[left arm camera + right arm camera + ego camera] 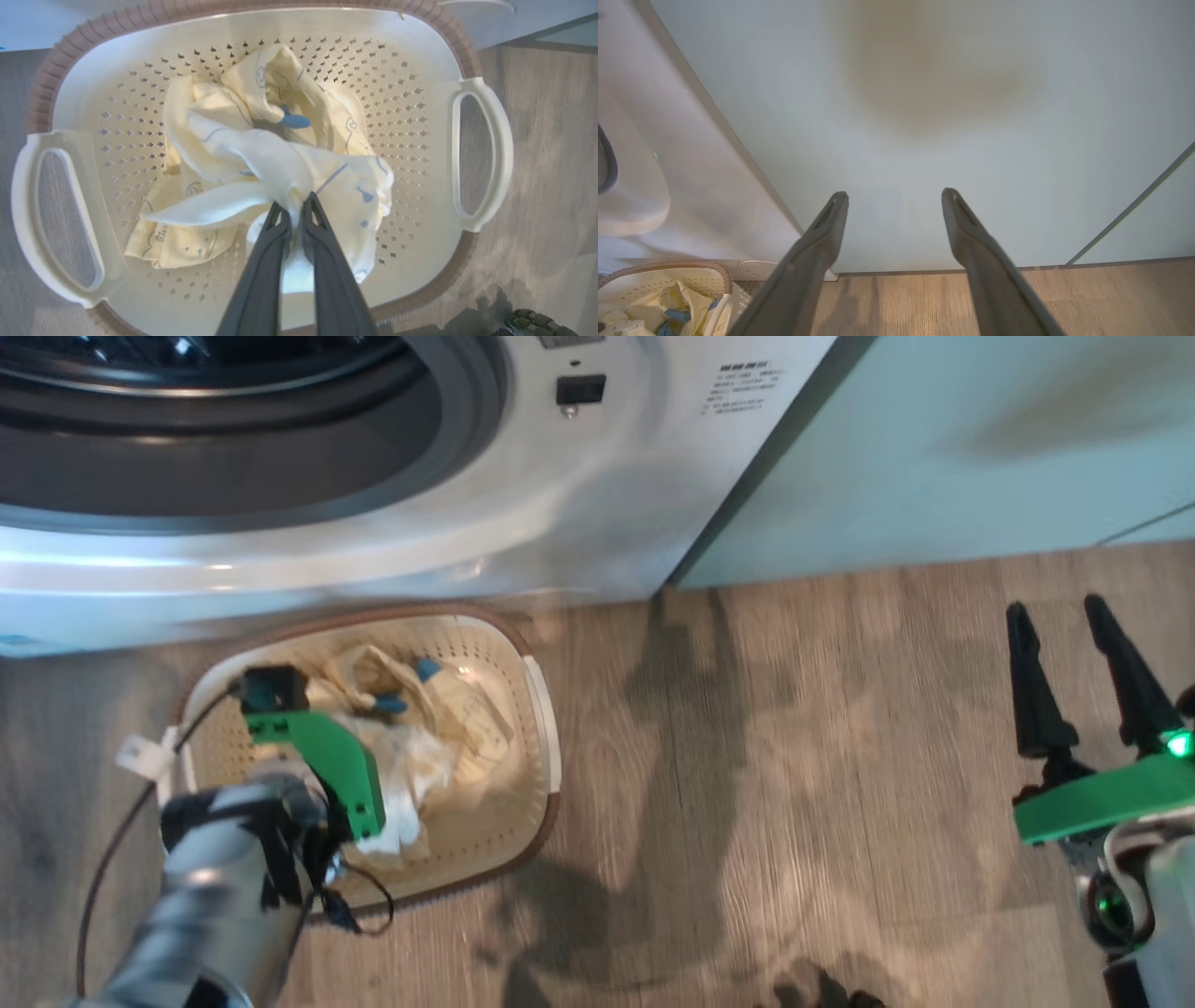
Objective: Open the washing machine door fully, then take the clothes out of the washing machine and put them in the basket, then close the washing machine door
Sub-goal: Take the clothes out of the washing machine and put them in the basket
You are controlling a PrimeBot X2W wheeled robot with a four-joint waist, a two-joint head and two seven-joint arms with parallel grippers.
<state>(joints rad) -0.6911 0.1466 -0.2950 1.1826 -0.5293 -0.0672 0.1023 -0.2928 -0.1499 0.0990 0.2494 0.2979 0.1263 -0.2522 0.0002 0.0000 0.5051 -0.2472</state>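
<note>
The cream basket [411,93] with a brown rim stands on the floor right in front of the white washing machine [607,504]. The machine's grey-sealed opening [280,457] is uncovered, and the washing machine door is out of view. Pale cream-yellow clothes [243,140] lie bunched in the basket. My left gripper [293,200] is over the basket [551,728], shut on a fold of the clothes [457,719]. My right gripper [1056,609] hangs open and empty off to the right, and in its own wrist view it [895,194] faces the cabinet.
A pale green cabinet [980,448] stands to the right of the machine, with wood-look floor [794,756] in front of it. A black cable loops from my left arm beside the basket. The basket's rim [682,268] shows at the lower left of the right wrist view.
</note>
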